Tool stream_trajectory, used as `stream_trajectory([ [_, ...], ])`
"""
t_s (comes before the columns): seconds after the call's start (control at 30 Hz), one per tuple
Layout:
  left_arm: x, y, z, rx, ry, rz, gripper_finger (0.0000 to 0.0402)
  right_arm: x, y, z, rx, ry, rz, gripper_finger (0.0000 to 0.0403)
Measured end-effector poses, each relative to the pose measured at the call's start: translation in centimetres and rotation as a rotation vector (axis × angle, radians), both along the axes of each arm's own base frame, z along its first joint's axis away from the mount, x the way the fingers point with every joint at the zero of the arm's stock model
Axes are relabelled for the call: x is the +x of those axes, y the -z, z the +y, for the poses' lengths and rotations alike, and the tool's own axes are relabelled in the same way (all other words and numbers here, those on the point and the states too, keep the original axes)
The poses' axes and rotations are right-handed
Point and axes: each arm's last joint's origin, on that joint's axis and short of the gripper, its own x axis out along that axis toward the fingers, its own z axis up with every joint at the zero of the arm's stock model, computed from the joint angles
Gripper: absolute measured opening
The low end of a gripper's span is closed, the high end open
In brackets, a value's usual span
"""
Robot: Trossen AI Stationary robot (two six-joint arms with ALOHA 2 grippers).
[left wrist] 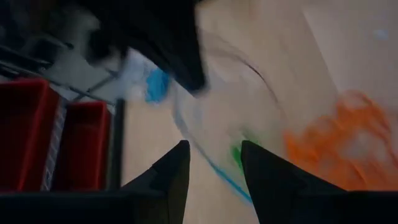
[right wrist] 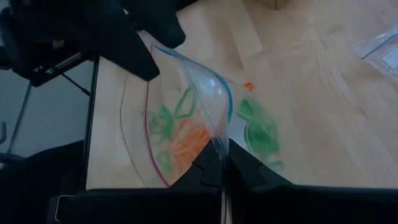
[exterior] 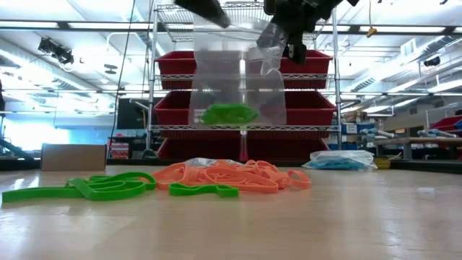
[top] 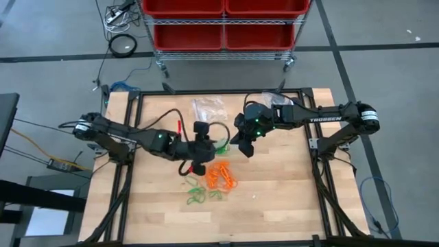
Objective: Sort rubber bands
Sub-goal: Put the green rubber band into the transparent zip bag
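Orange rubber bands [exterior: 238,176] clumped mid-table, green loops [exterior: 94,188] beside them.

Looked like a robotics lab set up inside a big warehouse-type space, not anyone's home. The wooden table [top: 274,199] sat on a bare grey concrete floor [top: 384,75] marked with dark tape lines, and loose cables [top: 116,17] trailed across it. Well beyond the fingertips of both arms stood a wire metal shelving rack [exterior: 245,130] on casters, loaded with red plastic storage bins [exterior: 310,108]. The low camera showed a high open ceiling with long strip lights [exterior: 65,9], plus more benches and gear far off in the background. A cardboard box [exterior: 73,157] sat on the table itself. Very much a workshop and testing-floor feel.
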Motion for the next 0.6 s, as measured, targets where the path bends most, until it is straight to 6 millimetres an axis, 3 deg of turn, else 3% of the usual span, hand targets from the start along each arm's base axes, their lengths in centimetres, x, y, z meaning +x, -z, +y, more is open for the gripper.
stream_trajectory([
  [0.23, -3.6, 2.2, -2.4, -0.099, -0.132, 0.242, 0.0154, -0.1, 0.2, 0.0, -0.018, -0.015, 0.02, 0.0],
  [0.37, -5.1, 4.1, -5.0, -0.151, -0.153, 0.227, 0.0154, -0.1, 0.1, 0.0, -0.025, -0.02, 0.014, 0.0],
  [0.6, -6.5, 7.9, -8.2, -0.232, -0.205, 0.042, 0.0154, 0.0, 0.1, 0.0, -0.026, -0.02, 0.003, 0.0],
])
